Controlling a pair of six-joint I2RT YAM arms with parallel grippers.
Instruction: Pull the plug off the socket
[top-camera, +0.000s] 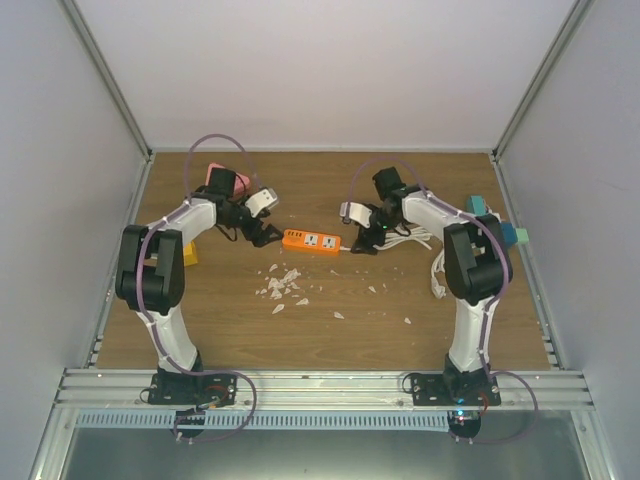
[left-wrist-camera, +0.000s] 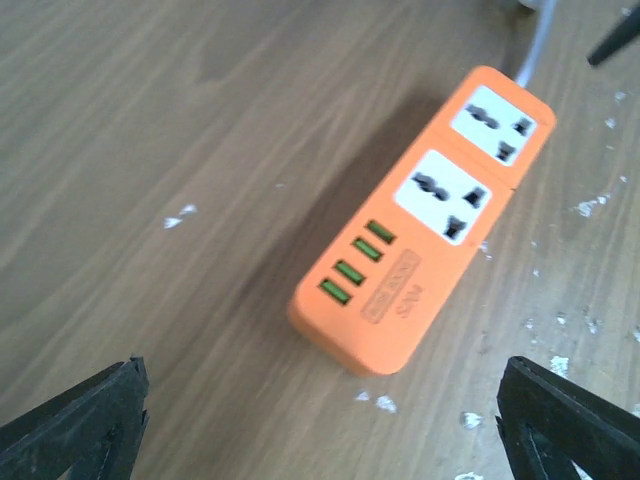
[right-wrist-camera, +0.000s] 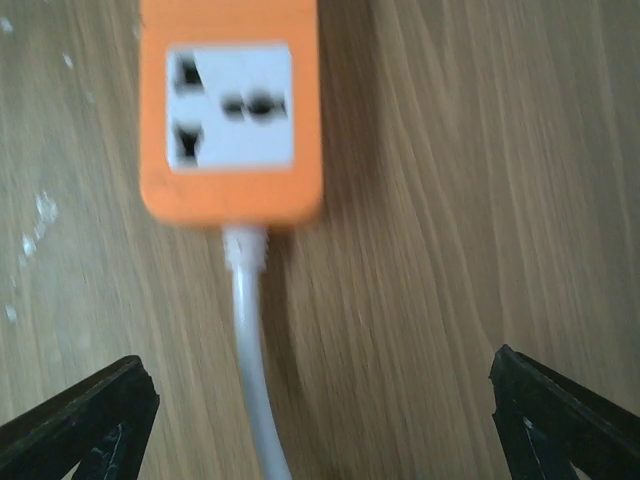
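An orange power strip lies flat mid-table. In the left wrist view it shows two white sockets and several green USB ports; both sockets are empty. In the right wrist view one empty socket shows, with the white cable leaving its end. The cable's white plug shows at the right, in front of the coiled cable. My left gripper is open and empty just left of the strip. My right gripper is open and empty at the strip's cable end, with the cable lying between its fingers on the table.
White crumbs are scattered in front of the strip. The coiled white cable lies at the right. A pink object and a yellow object sit at the left. Teal blocks sit at the right edge.
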